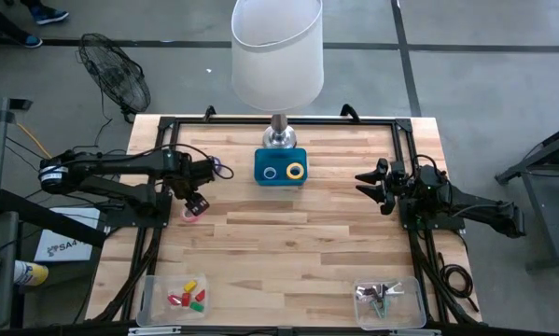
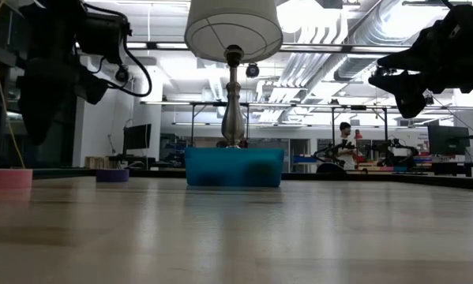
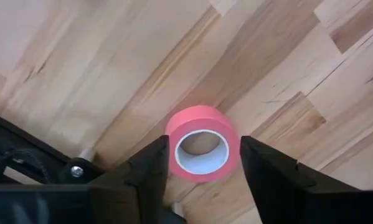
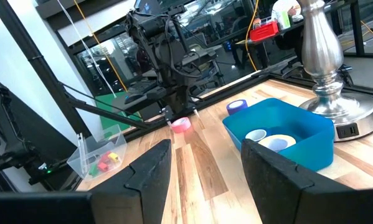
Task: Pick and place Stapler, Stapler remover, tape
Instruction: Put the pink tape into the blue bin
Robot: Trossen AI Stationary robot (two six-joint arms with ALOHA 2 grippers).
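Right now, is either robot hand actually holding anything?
No. The left hand hangs open over the pink tape roll, fingers on either side, not gripping. The right hand is open and empty.

The counter (image 1: pixel 288 243) is pale wood with darker streaks of grain. A pink tape roll (image 3: pixel 202 151) has a white inner core. The bin (image 1: pixel 280 166) is blue, holding a yellow roll (image 1: pixel 296 171) and what seems a blue one (image 1: pixel 270 172). A purple roll (image 4: pixel 236 106) lies beside it. The lamp (image 1: pixel 277 49) has a white shade and silver stem. Both claws are black.
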